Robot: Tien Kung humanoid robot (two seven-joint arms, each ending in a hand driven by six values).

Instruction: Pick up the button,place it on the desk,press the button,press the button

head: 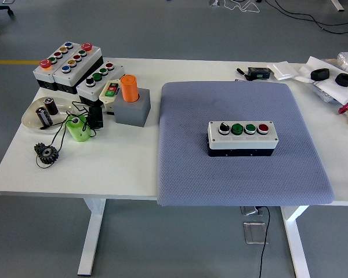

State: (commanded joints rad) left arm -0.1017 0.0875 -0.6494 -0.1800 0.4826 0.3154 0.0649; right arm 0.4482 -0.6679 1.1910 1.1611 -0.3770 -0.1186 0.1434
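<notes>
The button box point(242, 138), judged rigid and moderately heavy, is best gripped across its long sides; no hand is seen.

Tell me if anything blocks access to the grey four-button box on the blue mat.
Nothing visible does. The grey four-button box sits alone on the blue-grey textured mat, its buttons uncovered. Neither robot hand is in view, so no path from a hand can be judged.
</notes>
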